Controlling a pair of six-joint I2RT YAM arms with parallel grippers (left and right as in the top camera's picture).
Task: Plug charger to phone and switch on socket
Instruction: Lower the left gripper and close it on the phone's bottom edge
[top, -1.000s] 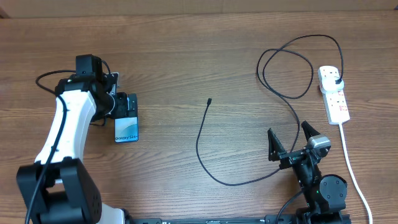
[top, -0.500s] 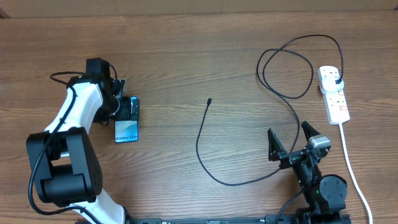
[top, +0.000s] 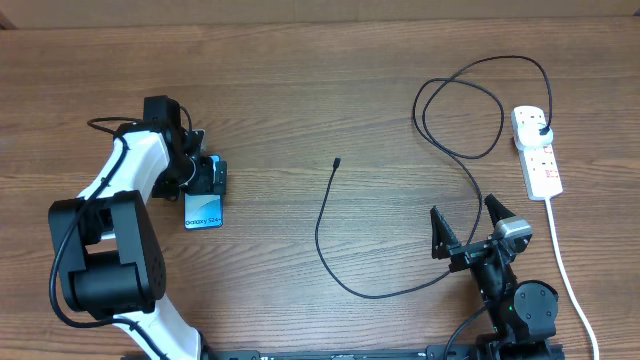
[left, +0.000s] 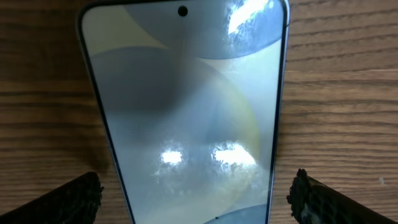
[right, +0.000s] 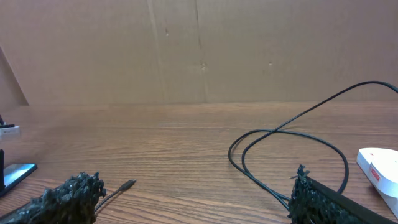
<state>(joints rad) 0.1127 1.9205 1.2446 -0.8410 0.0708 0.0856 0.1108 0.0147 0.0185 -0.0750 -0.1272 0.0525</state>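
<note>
The phone (top: 204, 208) lies flat at the left of the table, its "Galaxy S24" end toward the front. It fills the left wrist view (left: 186, 112). My left gripper (top: 206, 176) is open over the phone's far end, a finger on either side (left: 196, 196), not touching it. The black charger cable (top: 330, 240) loops across the middle. Its connector tip (top: 337, 161) lies free on the wood, and shows in the right wrist view (right: 127, 184). Its plug (top: 541, 130) sits in the white power strip (top: 537, 152) at the right. My right gripper (top: 468, 225) is open and empty near the front edge.
The power strip's thick white cord (top: 565, 270) runs toward the front right edge. A brown cardboard wall (right: 199, 50) stands behind the table. The cable's big loops (top: 470, 105) lie at the back right.
My left arm has swung its elbow in and the gripper has come down over the phone's far end. The phone, the cable and the right arm have not moved.
</note>
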